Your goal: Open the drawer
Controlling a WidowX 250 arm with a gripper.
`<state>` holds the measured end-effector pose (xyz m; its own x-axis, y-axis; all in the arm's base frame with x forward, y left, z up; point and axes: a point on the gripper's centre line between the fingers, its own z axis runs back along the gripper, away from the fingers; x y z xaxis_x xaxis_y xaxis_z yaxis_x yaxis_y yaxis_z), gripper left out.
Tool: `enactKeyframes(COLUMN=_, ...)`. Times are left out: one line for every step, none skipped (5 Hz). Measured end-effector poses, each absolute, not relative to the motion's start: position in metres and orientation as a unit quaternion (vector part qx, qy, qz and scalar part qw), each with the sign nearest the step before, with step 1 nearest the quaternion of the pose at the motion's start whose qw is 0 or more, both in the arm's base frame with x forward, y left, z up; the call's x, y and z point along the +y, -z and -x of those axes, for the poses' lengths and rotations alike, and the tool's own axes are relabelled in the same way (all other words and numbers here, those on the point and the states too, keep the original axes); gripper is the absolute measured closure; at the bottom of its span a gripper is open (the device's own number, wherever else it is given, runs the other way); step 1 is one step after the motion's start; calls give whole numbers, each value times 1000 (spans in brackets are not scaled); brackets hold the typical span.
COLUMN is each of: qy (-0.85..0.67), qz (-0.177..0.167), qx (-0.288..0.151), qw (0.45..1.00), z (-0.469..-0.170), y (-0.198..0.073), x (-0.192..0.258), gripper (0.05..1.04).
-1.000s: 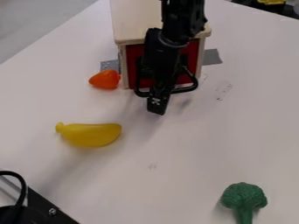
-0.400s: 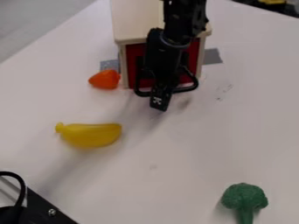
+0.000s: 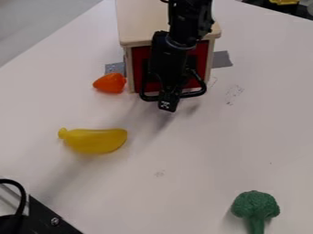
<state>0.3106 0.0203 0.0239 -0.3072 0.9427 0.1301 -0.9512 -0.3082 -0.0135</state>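
We see the red drawer (image 3: 138, 61) behind the gripper (image 3: 167, 103), its black handle (image 3: 196, 94) showing to both sides; how wide the gripper stands we cannot tell

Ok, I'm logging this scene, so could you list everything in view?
cabinet: one, pale wood, top centre
drawer front: one, red, in cabinet
handle: one, black, on drawer front
tape: two pieces, grey, beside cabinet
toy vegetable or fruit: one, orange, left of cabinet
banana: one, yellow, left
broccoli: one, green, lower right
bracket: one, black, lower left
table: one, white, beneath
arm: one, black, top
gripper: one, black, at handle
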Motion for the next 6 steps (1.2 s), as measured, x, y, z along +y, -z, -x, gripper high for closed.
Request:
enactKeyframes(qy=-804, qz=-46, qx=-43, qw=591, z=-308, y=-23, x=16, gripper=782)
enactKeyframes(qy=-802, qz=-40, qx=-46, qw=594, z=-298, y=-23, x=14, gripper=782)
enactKeyframes(qy=-795, qz=-37, qx=-47, qw=603, z=-285, y=-21, x=8, gripper=782)
enactKeyframes(qy=-793, qz=-33, qx=-47, qw=606, z=-279, y=-20, x=6, gripper=782)
enactKeyframes(qy=-790, qz=-30, qx=-49, qw=611, z=-274, y=-21, x=4, gripper=782)
enactKeyframes(qy=-787, qz=-25, qx=-51, qw=614, z=-269, y=-21, x=1, gripper=782)
